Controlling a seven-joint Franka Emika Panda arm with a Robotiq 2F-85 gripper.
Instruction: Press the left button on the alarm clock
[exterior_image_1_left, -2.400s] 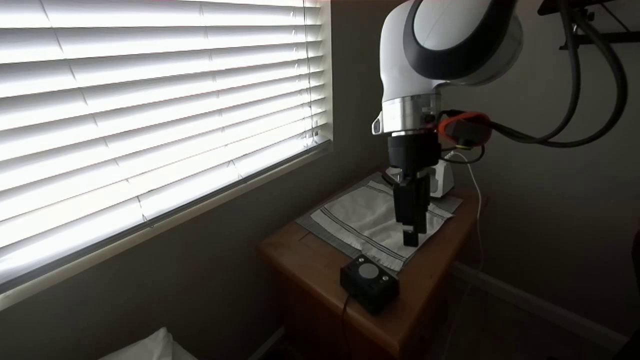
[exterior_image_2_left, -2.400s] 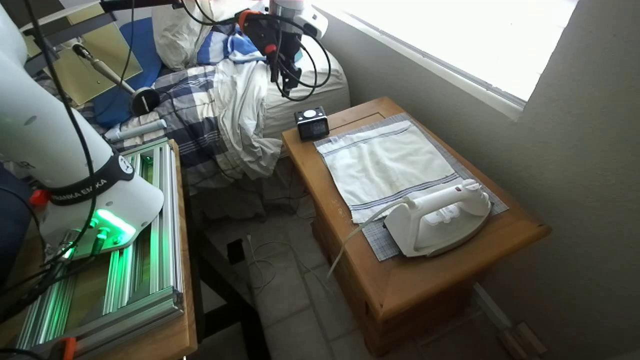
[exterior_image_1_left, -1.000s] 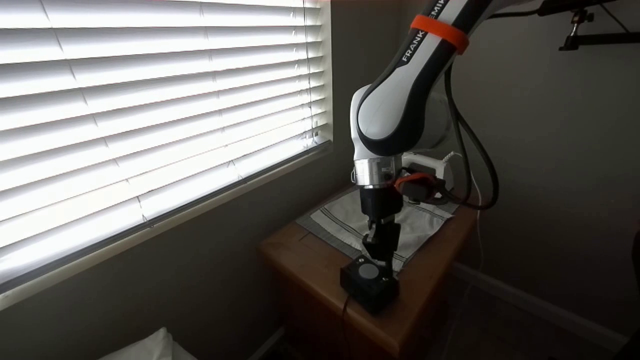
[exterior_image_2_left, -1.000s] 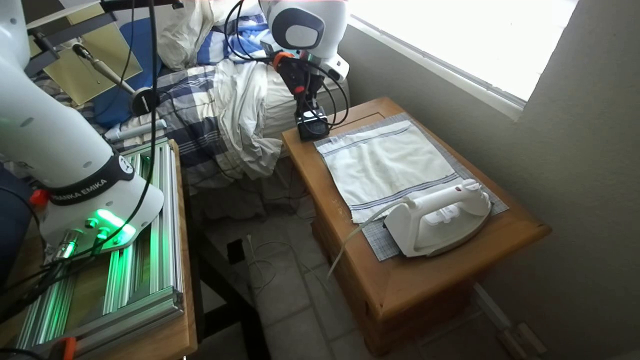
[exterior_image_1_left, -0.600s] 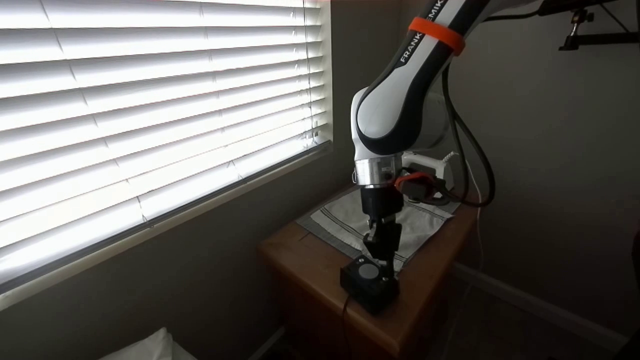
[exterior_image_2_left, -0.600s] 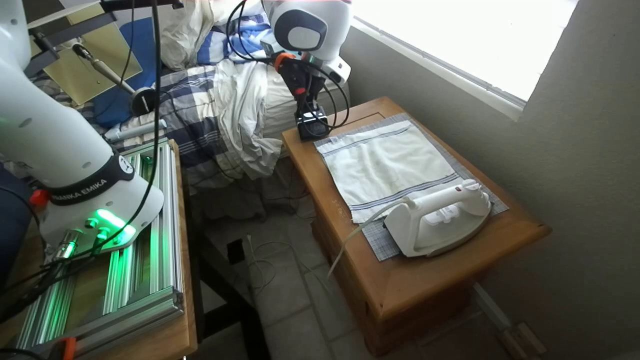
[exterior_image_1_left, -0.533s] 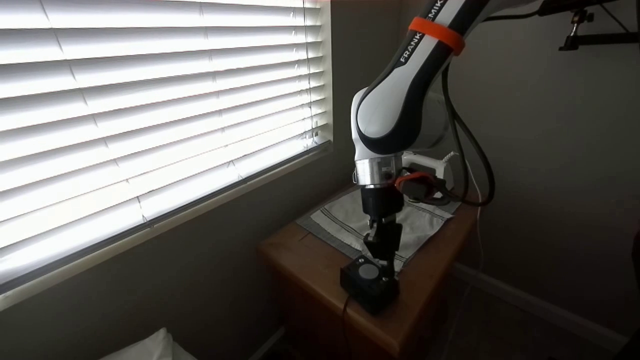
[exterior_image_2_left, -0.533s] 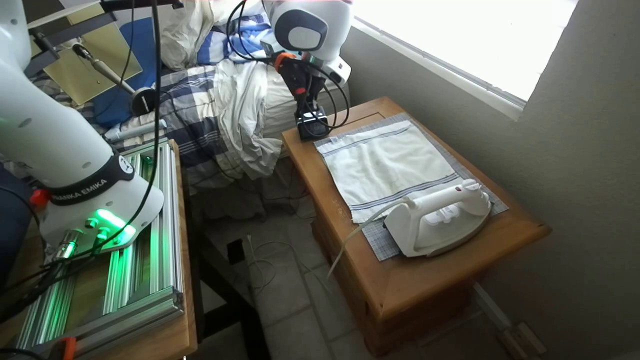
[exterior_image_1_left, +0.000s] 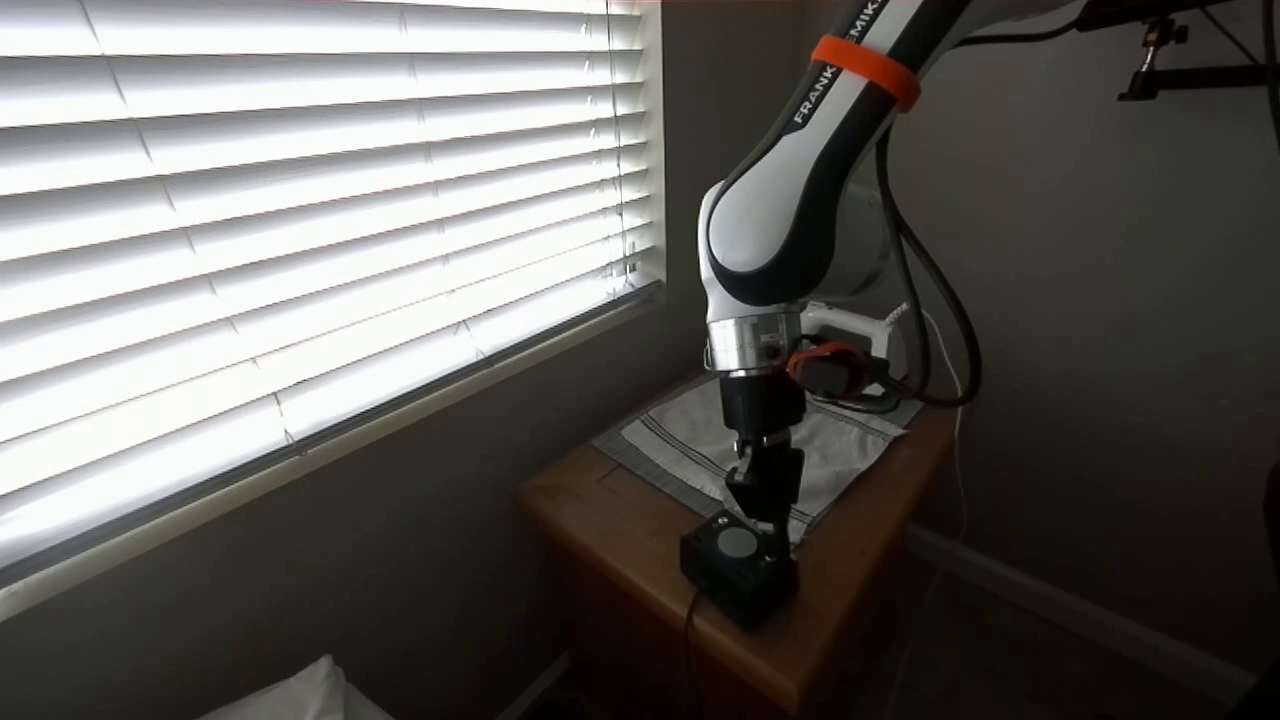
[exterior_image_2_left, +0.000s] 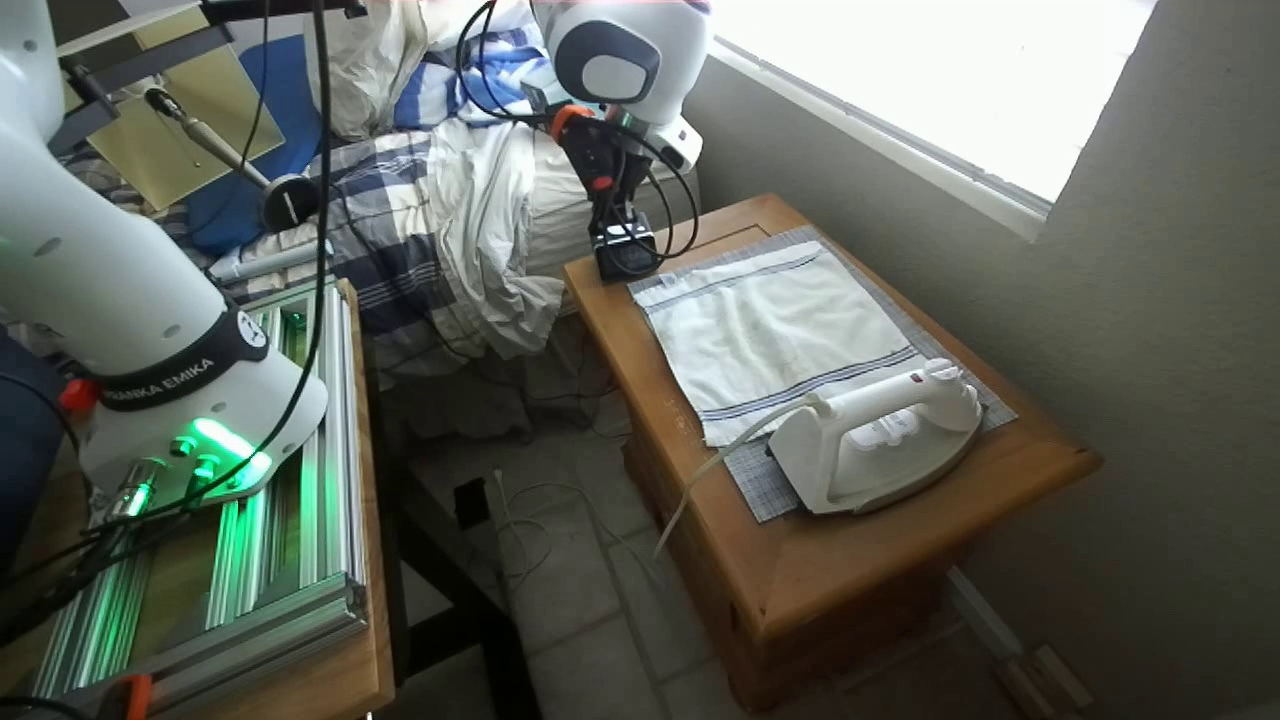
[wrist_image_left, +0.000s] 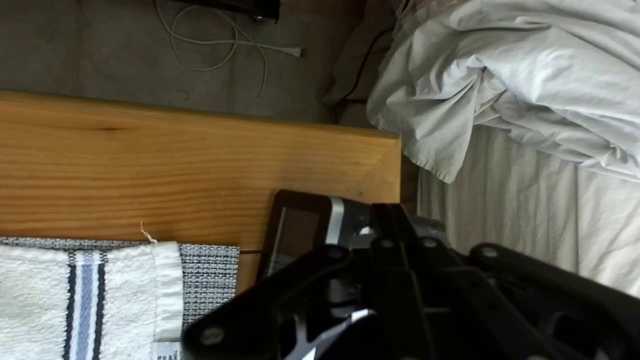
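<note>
The black alarm clock (exterior_image_1_left: 722, 585) sits near the corner of the wooden nightstand, with a large round grey button (exterior_image_1_left: 738, 542) on top between small silver ones. My gripper (exterior_image_1_left: 782, 553) points down with its fingertips at the clock's top, over the small button on the side that is left as seen from the screen. In the wrist view the fingers (wrist_image_left: 381, 220) are together with nothing between them, and a silver button (wrist_image_left: 366, 230) shows just beside them. Whether the tips press it, I cannot tell. The clock's screen (wrist_image_left: 297, 232) faces the towel.
A white towel (exterior_image_2_left: 780, 320) lies on a grey mat beside the clock. The white iron (exterior_image_2_left: 880, 440) stands at the nightstand's far end. A bed (wrist_image_left: 525, 200) is close behind the clock, and the window wall (exterior_image_2_left: 900, 200) runs along one side.
Over the last couple of seconds my gripper has come across and down onto the clock's top. In the last half second it has barely shifted. The clock has not moved.
</note>
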